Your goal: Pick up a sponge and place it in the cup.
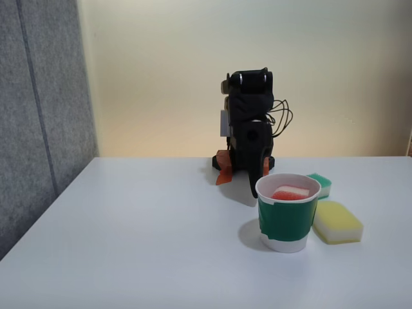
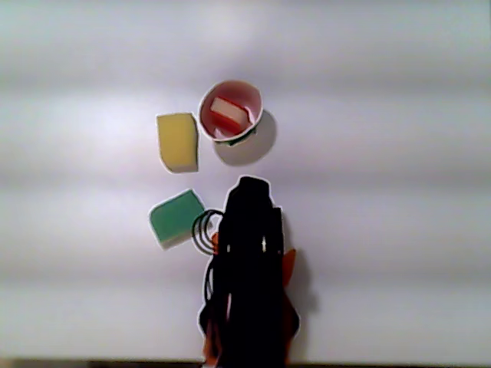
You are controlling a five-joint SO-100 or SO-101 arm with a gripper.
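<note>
the cup [image 1: 287, 222] hides most of the sponge [image 1: 289, 192] inside; behind, the folded arm's fingers [image 1: 255, 183] can't be read as open or closed.

Arm [image 1: 248, 122] folded compact over its base at table's far edge in fixed view, upper links stacked upright, cables looped at its own left. Gripper [image 1: 252, 183] hangs down in front, tips near tabletop; open/closed can't tell. From above, arm [image 2: 249, 261] = dark silhouette w/ orange parts at sides
</note>
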